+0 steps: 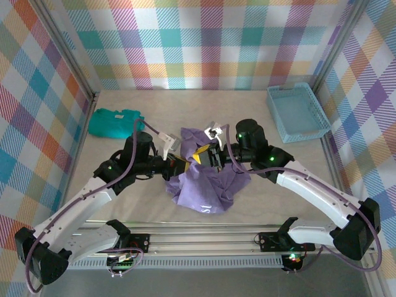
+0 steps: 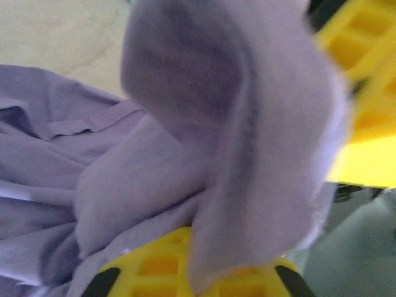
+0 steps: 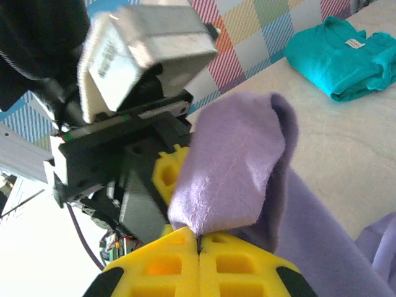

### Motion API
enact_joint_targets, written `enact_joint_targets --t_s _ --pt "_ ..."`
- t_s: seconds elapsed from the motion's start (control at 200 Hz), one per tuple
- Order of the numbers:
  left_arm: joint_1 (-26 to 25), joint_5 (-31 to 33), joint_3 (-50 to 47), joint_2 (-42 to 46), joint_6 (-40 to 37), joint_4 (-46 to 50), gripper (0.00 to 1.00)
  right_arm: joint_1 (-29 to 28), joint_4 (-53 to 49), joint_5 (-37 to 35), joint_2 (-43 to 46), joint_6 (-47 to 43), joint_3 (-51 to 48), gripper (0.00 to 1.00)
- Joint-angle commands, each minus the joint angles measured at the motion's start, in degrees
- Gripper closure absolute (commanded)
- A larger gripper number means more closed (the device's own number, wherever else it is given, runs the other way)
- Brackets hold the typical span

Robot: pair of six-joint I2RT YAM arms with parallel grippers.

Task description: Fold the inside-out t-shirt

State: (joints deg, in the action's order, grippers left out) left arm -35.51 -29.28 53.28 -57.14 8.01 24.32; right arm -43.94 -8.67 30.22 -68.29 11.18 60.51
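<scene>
Pinching one raised fold of the lavender t-shirt (image 1: 207, 192), the left end effector (image 1: 193, 159) and the right end effector (image 3: 199, 240) both stand closed on it over the counter (image 1: 297, 167).

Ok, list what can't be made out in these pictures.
Top view: the white lettering on the shirt is too small to read, and the sleeves and neck are lost in the bunched cloth.
Left wrist: a blurred fold of shirt covers the left gripper at its fingertips.
Right wrist: the teal garment runs off the right edge.
</scene>
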Motion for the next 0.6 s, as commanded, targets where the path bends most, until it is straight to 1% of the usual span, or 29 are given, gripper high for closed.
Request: enact_joint_targets --t_s 0.0,0.145,0.205,0.27,0.36,0.42,0.465,0.505,0.555,0.595 --pt "-0.4 4.2 0.6 0.6 -2.0 2.1 1.0 0.5 -1.2 1.3 2.6 -2.4 2.6 1.0" --pt "-0.4 2.4 0.6 1.2 -2.8 1.8 1.0 0.7 2.4 8.5 1.8 -1.4 1.8 1.0" --pt "-0.4 2.0 0.8 1.5 -3.1 2.0 1.0 0.7 2.2 9.2 1.1 -1.1 2.2 1.0" --pt "-0.4 2.6 0.9 1.9 -3.3 2.2 1.0 0.7 0.6 8.1 0.7 -1.6 3.0 1.0" --pt "-0.4 6.1 1.5 2.1 -3.2 3.7 1.0 0.8 -4.4 5.5 0.9 -3.7 5.2 1.0" --pt "-0.4 11.4 2.0 2.0 -2.6 5.2 1.0 0.8 -8.3 3.6 1.2 -5.7 7.1 1.0" --pt "-0.4 12.9 2.3 1.7 -2.5 5.8 1.0 0.7 -9.7 3.3 1.4 -6.6 7.8 1.0" --pt "-0.4 12.5 2.2 1.4 -2.6 5.4 1.0 0.5 -9.5 5.1 1.3 -6.8 7.9 1.0" --pt "-0.4 10.8 1.9 1.2 -2.4 4.1 1.0 -0.1 -8.1 10.0 0.5 -6.5 7.5 1.0" --pt "-0.4 9.4 1.9 1.0 -2.4 3.1 1.0 -0.6 -6.8 14.1 -0.3 -6.1 7.1 0.95"
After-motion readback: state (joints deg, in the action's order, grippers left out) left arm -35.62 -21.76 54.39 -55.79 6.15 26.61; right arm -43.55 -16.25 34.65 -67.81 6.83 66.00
